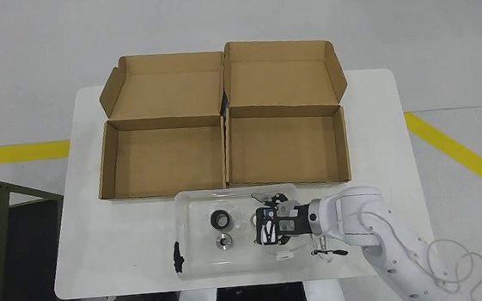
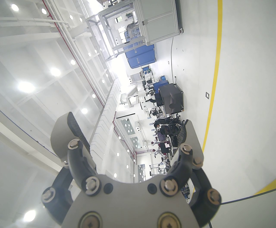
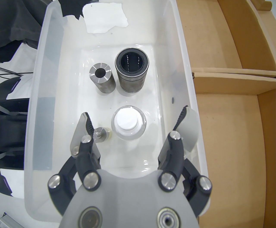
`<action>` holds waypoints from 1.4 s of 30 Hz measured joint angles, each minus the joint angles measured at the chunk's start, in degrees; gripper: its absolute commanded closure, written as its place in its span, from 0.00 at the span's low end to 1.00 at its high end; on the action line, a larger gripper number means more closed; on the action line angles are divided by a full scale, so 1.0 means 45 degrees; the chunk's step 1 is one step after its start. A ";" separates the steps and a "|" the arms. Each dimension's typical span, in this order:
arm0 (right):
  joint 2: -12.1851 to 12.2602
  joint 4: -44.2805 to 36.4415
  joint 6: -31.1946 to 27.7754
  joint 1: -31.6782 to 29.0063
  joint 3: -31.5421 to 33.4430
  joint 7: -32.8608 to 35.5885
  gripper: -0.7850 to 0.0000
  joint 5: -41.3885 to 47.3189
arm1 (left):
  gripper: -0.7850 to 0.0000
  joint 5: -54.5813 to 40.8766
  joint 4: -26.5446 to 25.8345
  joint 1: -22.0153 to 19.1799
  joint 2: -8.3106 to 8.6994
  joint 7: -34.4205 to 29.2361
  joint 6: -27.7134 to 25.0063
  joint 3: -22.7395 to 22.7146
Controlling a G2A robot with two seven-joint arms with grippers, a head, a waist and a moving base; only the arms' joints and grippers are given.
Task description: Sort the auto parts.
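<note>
Top view, L to R: left box (image 1: pixel 164 161) and right box (image 1: pixel 284 151) sit open side by side at back of counter (image 1: pixel 378 138). Sorting is barely begun, by my read. Clear bin (image 1: pixel 199 262) stands just in front of them. In bin's L half are black bearing (image 1: pixel 221 219) and steel bush (image 1: pixel 224 242), upright, just beside each other. R of those, right hand (image 1: pixel 265 226) hangs over bin.

Step, as I judge it: pick the white-capped part (image 3: pixel 128 124). It stands between the wide-spread fingers; nothing held yet. To do it well:
- Centre hand on the cap and go lower before shutting.
- Shut slow, since the clear round body prob slips.
- Watch small stud (image 3: pixel 101 135), just beside one finger (image 3: pixel 78 131); it could get pinched w/ the target.
- Other finger is near bin wall; keep off it.
- Lift straight up past the rim.

Pose: right arm comes in from R side of counter, hand pointing L along bin. Left hand (image 2: pixel 129 123) is aimed roughly level out across room, fingers spread wide, holding nothing.
</note>
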 measured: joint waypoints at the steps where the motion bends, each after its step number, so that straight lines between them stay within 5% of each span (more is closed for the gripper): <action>1: 0.0008 0.0019 0.0032 0.0013 -0.0014 0.0001 0.22 0.0005 | 0.00 0.0000 0.0000 0.0000 0.0000 0.0000 0.0000 0.0000; 8: 0.0055 0.0156 0.0233 0.0154 -0.0190 -0.0066 0.24 -0.0047 | 0.00 0.0000 0.0000 0.0000 0.0000 0.0000 0.0000 0.0000; 13: 0.0094 0.0192 0.0351 0.0245 -0.0321 0.0007 0.47 -0.0184 | 0.00 0.0000 0.0000 0.0000 0.0000 0.0000 0.0000 0.0000; 22: 0.0155 0.0245 0.0526 0.0354 -0.0525 0.0044 0.62 -0.0239 | 0.00 0.0000 0.0000 0.0000 0.0000 0.0000 0.0000 0.0000; 24: 0.0172 0.0257 0.0542 0.0380 -0.0552 0.0075 0.76 -0.0192 | 0.00 0.0000 0.0000 0.0000 0.0000 0.0000 0.0000 0.0000; 25: 0.0180 0.0259 0.0542 0.0390 -0.0564 0.0085 0.94 -0.0173 | 0.00 0.0000 0.0000 0.0000 0.0000 0.0000 0.0000 0.0000; 26: 0.0187 0.0262 0.0542 0.0400 -0.0574 0.0092 1.00 -0.0156 | 0.00 0.0000 0.0000 0.0000 0.0000 0.0000 0.0000 0.0000; 42: 0.0482 -0.0774 0.0346 -0.0047 0.0094 -0.0900 1.00 -0.0091 | 0.00 0.0000 0.0000 0.0000 0.0000 0.0000 0.0000 0.0000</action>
